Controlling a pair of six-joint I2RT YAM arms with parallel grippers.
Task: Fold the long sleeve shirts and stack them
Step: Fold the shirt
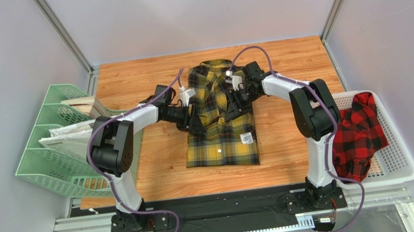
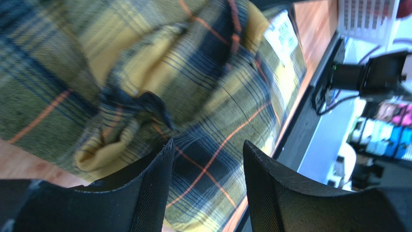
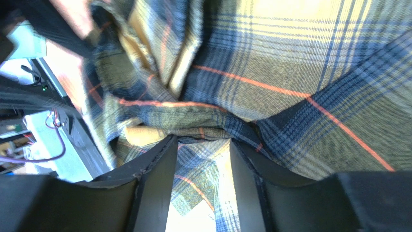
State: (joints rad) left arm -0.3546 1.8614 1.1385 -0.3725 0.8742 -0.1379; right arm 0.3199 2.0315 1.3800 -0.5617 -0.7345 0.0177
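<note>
The yellow-and-black checked shirt lies flat on the wooden table, collar at the far end and sleeves folded in. My left gripper is over its left side and my right gripper over its middle, both low on the cloth. In the left wrist view my gripper is open, with bunched yellow plaid beyond the fingertips. In the right wrist view my gripper is open, its tips against a fold of the shirt. The red-and-black checked shirt lies crumpled in the basket at the right.
A white perforated basket stands at the table's right edge. A green slotted rack holding papers stands at the left edge. Bare wood shows around the shirt. Grey walls close in the back and sides.
</note>
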